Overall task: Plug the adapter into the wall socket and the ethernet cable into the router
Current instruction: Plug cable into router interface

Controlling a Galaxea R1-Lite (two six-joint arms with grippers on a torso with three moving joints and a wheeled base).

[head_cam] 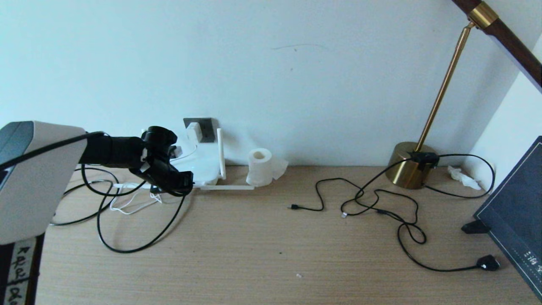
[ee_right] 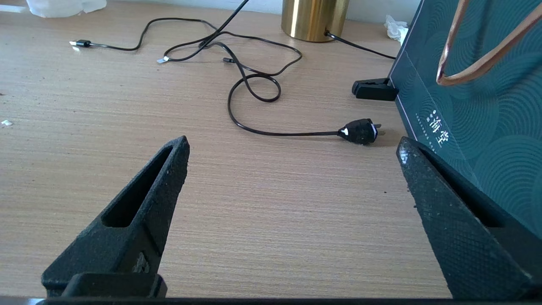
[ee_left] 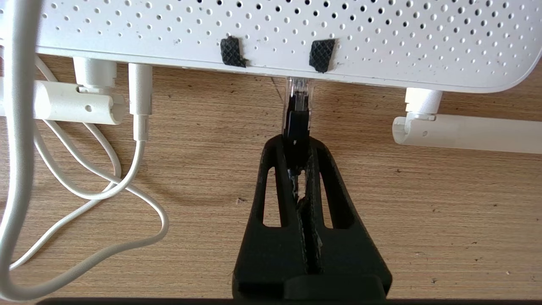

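Ethernet cable (ee_left: pixel 296 123): its clear-tipped plug meets a port on the router's (ee_left: pixel 381 38) front edge, clamped between the left gripper's (ee_left: pixel 296 146) closed fingers. Adapter (head_cam: pixel 194 131) sits in the wall socket (head_cam: pixel 205 127) behind. Right gripper (ee_right: pixel 292 156) hangs spread apart above the wooden desk (ee_right: pixel 254 212).

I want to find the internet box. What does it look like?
Look along the wall to the grey socket on the desk's left side. Just below it lies the router, a flat white box dotted with tiny holes. Unlike the toilet-paper roll beside it, it has slim white stick antennas.
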